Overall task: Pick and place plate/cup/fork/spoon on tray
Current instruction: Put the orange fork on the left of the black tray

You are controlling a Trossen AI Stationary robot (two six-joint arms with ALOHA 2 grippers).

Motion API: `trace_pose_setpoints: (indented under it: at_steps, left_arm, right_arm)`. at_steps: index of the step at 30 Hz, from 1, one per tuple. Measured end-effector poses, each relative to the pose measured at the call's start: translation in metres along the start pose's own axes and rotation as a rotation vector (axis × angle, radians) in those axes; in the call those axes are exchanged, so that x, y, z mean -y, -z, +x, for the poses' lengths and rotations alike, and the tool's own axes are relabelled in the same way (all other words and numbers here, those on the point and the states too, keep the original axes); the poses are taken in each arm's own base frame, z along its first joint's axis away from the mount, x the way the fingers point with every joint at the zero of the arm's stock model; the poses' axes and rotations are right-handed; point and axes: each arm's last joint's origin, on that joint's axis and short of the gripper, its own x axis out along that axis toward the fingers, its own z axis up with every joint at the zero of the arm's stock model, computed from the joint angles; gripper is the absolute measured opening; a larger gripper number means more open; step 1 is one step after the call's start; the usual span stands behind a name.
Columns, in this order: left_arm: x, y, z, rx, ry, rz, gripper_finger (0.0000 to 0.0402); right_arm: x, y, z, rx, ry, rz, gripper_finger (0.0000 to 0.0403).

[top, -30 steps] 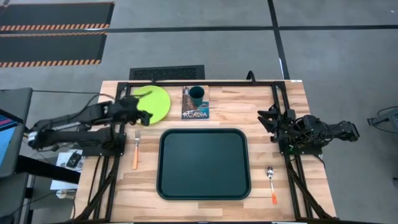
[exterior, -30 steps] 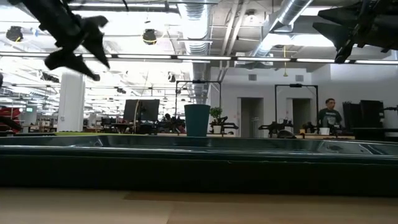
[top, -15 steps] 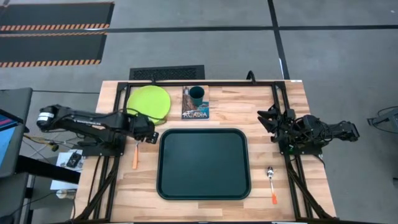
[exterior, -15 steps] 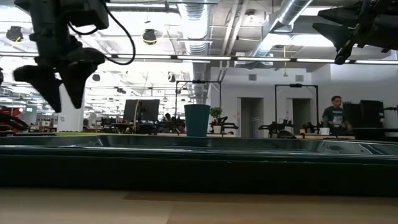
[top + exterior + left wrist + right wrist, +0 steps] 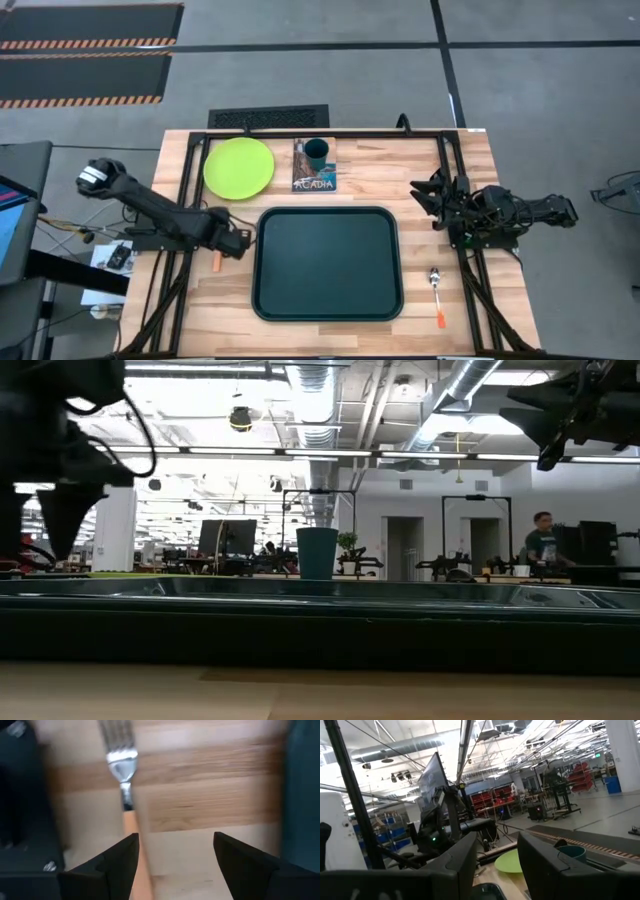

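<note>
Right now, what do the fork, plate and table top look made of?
Fork: shiny silver metal tines and neck, matte orange handle, probably plastic; the left tool, open, hangs over it. Plate: flat, uniformly lime green with no shine, likely plastic, though that is a guess. Table top: light wood, with grain and plank seams visible.

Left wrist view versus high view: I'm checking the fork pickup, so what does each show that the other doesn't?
Only the left wrist view shows the fork's tines and the open left claw straddling its handle. Only the high view shows the plate, cup, spoon and the waiting right claw. Both show the fork beside the tray, on bare wood.
</note>
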Motion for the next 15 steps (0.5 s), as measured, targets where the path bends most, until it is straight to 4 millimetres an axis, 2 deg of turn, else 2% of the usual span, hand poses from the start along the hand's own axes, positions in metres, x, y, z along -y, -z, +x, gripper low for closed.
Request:
trace_pose_setpoints:
  at_steps: [7,15]
  left_arm:
    - [-0.002,0.019,0.013,-0.033,-0.147,-0.029,0.0243]
    - [-0.001,0.025,0.031,-0.057,-0.194,-0.017,0.0232]
  right_arm:
    - [0.0,0.001,0.0,-0.006,0.0,-0.003,0.0169]
    - [0.001,0.004,0.0,-0.041,0.008,-0.016,0.0169]
